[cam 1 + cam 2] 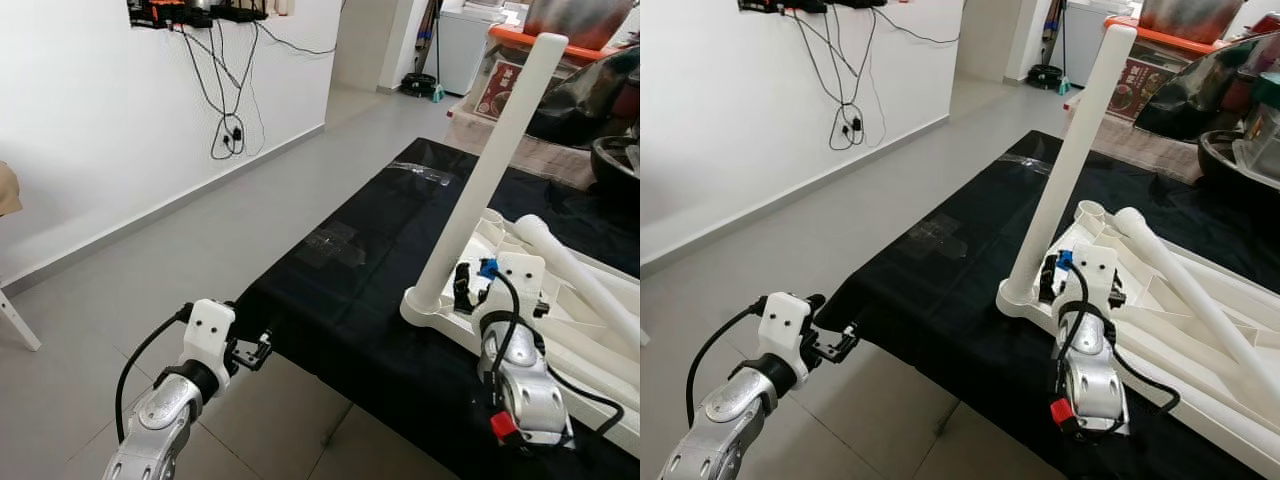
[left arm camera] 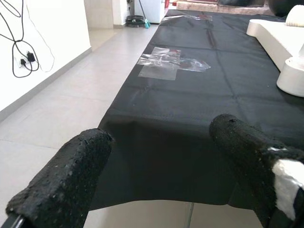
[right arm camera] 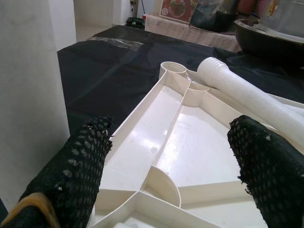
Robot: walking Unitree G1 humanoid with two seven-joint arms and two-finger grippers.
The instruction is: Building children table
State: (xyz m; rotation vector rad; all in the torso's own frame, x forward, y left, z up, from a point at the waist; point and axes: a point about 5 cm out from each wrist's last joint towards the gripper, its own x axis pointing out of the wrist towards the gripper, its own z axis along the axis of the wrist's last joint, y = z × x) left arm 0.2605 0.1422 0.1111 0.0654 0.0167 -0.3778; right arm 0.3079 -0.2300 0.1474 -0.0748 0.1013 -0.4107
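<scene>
Head views, top: the white tabletop [image 1: 600, 330] lies upside down at the right of the frame, on a black sheet [image 1: 360, 290] spread over a work table.
Head views, leg: one leg [image 1: 490, 165] stands upright in the near corner socket, centre right; a loose leg [image 1: 575, 265] lies across the underside at the right.
Head views, hands: the right hand [image 1: 472, 283] sits lower right, just beside the standing leg's base; the left hand [image 1: 252, 350] hangs lower left, off the sheet's corner.
Left wrist: fingers [image 2: 71, 175] apart, nothing between them; sheet and tape patches ahead.
Right wrist: fingers [image 3: 85, 161] spread wide and empty, over the ribbed underside; the standing leg fills the left edge.
Progress: one leg seems seated; how firmly is hard to tell. The other legs are still to be fitted, then the table turned over.
</scene>
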